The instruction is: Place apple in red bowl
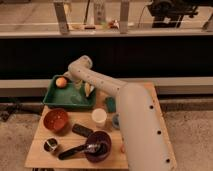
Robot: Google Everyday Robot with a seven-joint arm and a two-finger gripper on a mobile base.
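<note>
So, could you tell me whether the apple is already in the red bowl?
No, the apple lies in the green tray, the red bowl stands empty, and the pincer hangs over the tray beside the apple.

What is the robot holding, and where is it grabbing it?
Cannot tell. The end effector sits low over the green tray, close beside the apple, but the arm hides most of it, so no hold shows.

Apple [61,82] in green tray [75,100], jaws beside it, red bowl [48,116] nearby
</note>
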